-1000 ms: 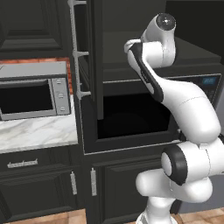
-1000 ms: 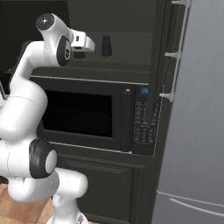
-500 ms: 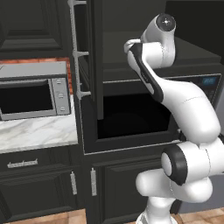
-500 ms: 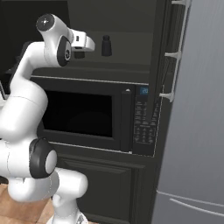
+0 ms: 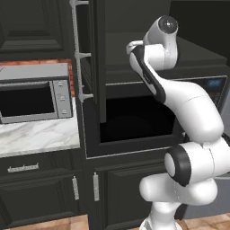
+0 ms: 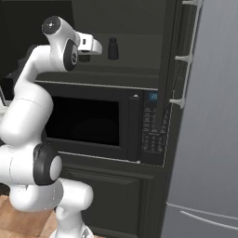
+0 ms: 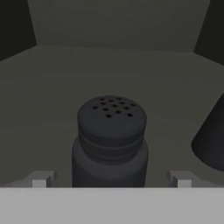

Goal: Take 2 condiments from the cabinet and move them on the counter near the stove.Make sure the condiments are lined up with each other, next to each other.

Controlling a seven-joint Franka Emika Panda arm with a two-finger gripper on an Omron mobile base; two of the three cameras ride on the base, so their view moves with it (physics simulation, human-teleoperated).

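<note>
**gripper spread wide around a shaker on the cabinet shelf**

your arm reaches up from the base, elbow bent, hand level and pointing into the open cabinet [image 5: 96, 63]. the gripper [image 7: 111, 180] stands open, a fingertip on each side of one black shaker [image 7: 111, 140], not touching it. you can count two condiments: that one and a second shaker [image 6: 113, 48] upright on the shelf just beyond the hand. no label can be read on them.
</note>
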